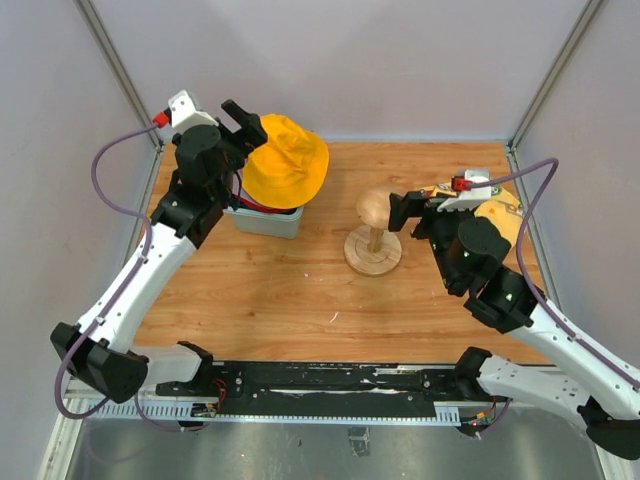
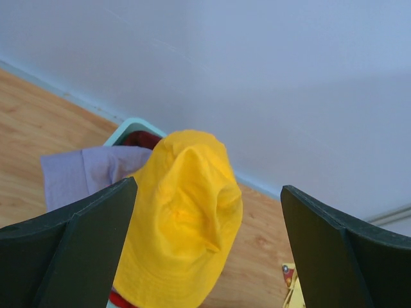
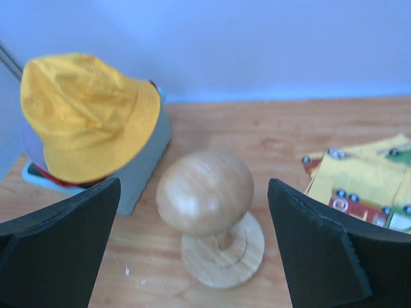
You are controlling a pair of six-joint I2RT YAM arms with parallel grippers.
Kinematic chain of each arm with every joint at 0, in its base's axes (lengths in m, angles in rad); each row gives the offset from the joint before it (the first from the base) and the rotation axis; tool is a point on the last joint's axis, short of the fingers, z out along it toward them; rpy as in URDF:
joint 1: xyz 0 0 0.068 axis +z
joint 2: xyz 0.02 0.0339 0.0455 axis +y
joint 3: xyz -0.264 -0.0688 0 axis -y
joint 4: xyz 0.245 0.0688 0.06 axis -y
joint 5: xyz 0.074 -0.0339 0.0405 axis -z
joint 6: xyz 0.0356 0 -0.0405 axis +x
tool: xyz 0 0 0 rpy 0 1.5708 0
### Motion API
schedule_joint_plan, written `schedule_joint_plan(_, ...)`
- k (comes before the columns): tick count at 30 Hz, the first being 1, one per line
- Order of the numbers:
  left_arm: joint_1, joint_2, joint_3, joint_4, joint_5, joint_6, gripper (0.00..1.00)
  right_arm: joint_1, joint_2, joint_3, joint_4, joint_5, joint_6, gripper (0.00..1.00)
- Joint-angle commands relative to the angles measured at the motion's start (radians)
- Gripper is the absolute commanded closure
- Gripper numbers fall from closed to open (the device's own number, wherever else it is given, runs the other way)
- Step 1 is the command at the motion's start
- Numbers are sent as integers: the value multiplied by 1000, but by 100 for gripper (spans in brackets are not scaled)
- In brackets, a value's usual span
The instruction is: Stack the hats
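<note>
While both grippers gape empty, the yellow hat (image 1: 285,160) tops the tub (image 1: 262,222) pile far left. Left gripper (image 1: 245,120) is poised beside it, likely to grab; right gripper (image 1: 400,212) faces the stand (image 1: 373,240).

Left arm (image 1: 135,285) and right arm (image 1: 565,345): white tubular links between rounded black joint housings. A purple cable (image 1: 108,170) runs along each arm to a white wrist housing (image 1: 185,108) that carries a red plug (image 1: 160,119). The fingers (image 3: 321,253) are broad, flat and matt black, with finely textured inner faces.
</note>
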Motion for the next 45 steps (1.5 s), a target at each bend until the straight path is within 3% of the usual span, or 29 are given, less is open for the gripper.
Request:
schedule_joint_plan(1,84,72,124,-54,215,4,0,-48,131,167,154,-12,-193,4)
schedule_joint_plan(5,110,158,223,-103,308,-3,0,-59,267,364,-47,135,-167,5)
schedule_joint_plan(9,136,265,320,-188,415,-59,2,-88,261,362,-94,132,-55,6)
schedule_joint_plan(15,147,369,449,-342,437,-37,3,-107,262,383,-185,118,-7,7)
schedule_joint_plan(37,186,404,409,-295,349,78,4,-108,289,390,-279,40,70,10)
schedule_joint_plan(45,191,447,405,-259,386,94,15,-109,297,388,-280,45,78,11)
